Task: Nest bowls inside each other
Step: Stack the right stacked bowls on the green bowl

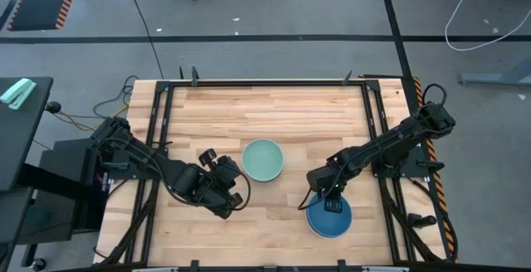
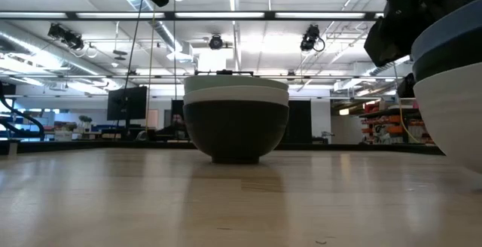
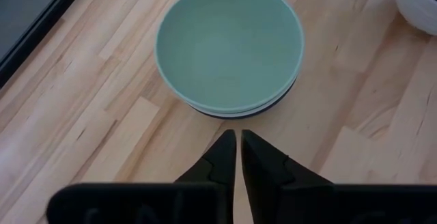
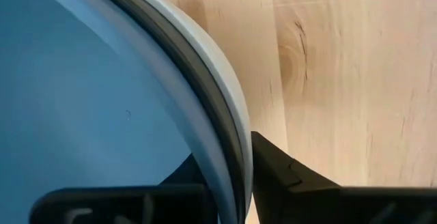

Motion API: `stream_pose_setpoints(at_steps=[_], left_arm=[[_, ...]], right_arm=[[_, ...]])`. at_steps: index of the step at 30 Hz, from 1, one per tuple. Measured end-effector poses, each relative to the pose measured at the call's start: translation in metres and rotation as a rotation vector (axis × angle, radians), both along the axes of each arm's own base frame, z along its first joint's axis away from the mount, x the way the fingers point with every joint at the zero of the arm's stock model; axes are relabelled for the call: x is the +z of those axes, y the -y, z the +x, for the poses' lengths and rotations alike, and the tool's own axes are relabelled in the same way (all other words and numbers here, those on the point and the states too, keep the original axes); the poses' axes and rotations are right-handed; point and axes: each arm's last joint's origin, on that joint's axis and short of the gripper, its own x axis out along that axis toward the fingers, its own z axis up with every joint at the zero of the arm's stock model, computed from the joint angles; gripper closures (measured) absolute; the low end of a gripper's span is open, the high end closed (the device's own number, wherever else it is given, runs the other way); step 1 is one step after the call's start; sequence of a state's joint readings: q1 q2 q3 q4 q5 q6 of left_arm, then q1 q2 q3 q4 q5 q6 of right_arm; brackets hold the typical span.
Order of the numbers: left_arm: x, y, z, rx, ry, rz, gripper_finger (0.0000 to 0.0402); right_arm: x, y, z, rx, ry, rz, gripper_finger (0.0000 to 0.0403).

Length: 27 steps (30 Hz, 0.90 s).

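Fingers (image 4: 273,173) astride rim — blue bowl (image 4: 82,101)

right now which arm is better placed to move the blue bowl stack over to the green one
Right: its end effector already straddles the blue stack's rim. The left end effector is shut, short of the green stack.

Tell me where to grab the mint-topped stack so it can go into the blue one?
Pinch the rim of the mint-topped stack, one finger inside the mint bowl, one outside. From above: the low view shows rounded walls tapering to a small foot, poor for side grips. The left gripper sits beside it, fingers nearly together, so open first. The right gripper straddles the blue stack's rim.
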<state>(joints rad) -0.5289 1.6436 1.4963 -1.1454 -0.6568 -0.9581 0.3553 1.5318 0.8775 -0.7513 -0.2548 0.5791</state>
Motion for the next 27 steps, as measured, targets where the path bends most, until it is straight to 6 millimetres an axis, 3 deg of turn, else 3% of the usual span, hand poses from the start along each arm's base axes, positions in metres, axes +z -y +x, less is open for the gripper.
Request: stream_pose_setpoints(at_steps=[12, 20, 27], left_arm=[[0.000, 0.000, 0.000, 0.000, 0.002, -0.001, 0.0378], [-0.002, -0.004, -0.006, 0.037, -0.050, 0.020, 0.0385], [-0.003, -0.014, -0.009, 0.113, -0.094, 0.033, 0.0378]], right_arm=[[0.006, -0.001, 0.004, 0.078, 0.041, -0.034, 0.0349], [0.045, 0.004, 0.017, 0.086, 0.057, -0.139, 0.0349], [0.089, 0.023, 0.036, 0.059, 0.136, -0.130, 0.0349]])
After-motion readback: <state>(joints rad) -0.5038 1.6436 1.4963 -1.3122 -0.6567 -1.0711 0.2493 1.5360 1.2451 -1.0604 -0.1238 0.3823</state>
